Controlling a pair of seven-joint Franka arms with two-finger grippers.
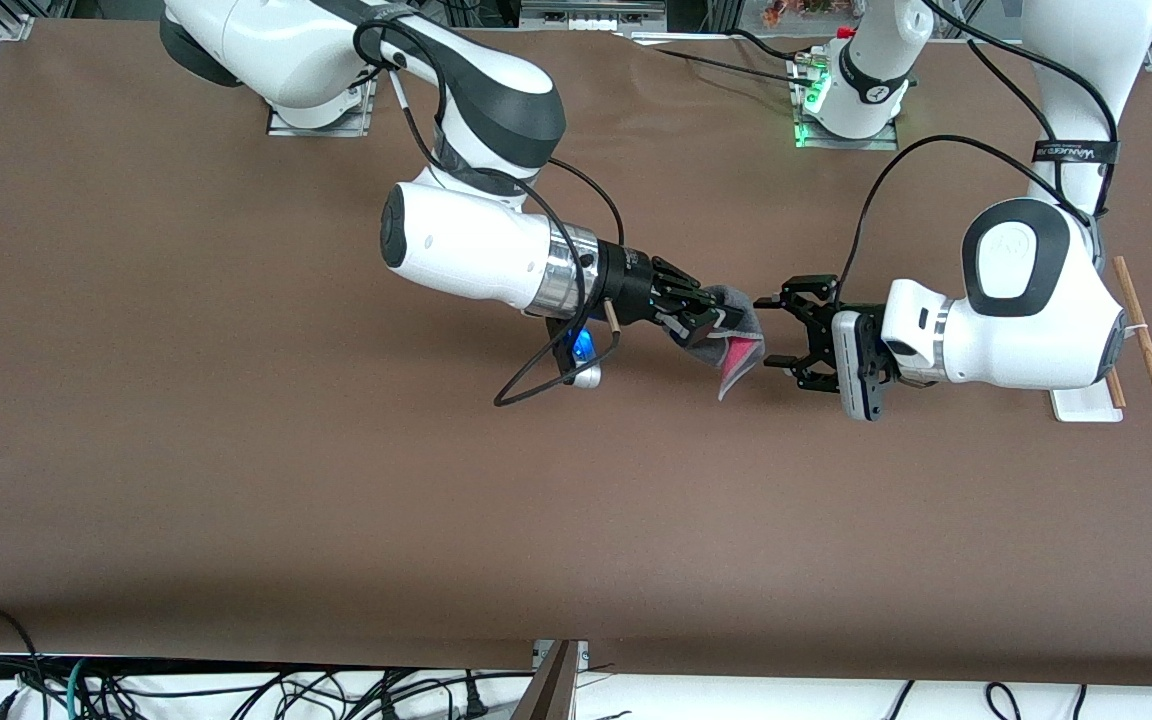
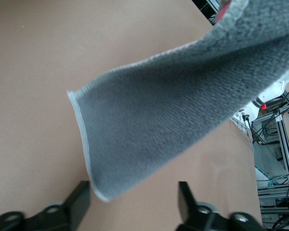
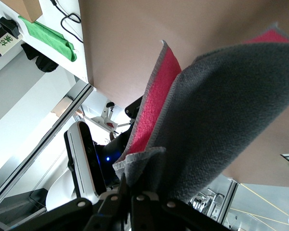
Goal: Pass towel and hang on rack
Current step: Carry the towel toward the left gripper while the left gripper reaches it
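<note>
The towel (image 1: 736, 340), dark grey with a red-pink inner side, hangs in the air over the middle of the table. My right gripper (image 1: 701, 315) is shut on one end of it; in the right wrist view the shut gripper (image 3: 135, 192) pinches the folded cloth (image 3: 216, 120). My left gripper (image 1: 768, 332) is open, level with the towel's free end. In the left wrist view the grey corner (image 2: 183, 120) hangs just ahead of the open gripper (image 2: 133, 197), close to one finger (image 2: 79, 202). The rack (image 1: 1086, 403) with wooden rods (image 1: 1141, 330) stands at the left arm's end, partly hidden by that arm.
The brown table (image 1: 236, 480) carries nothing else. A black cable loop (image 1: 526, 385) hangs under the right arm's wrist. The left arm's wrist camera body (image 3: 84, 159) shows in the right wrist view, past the towel.
</note>
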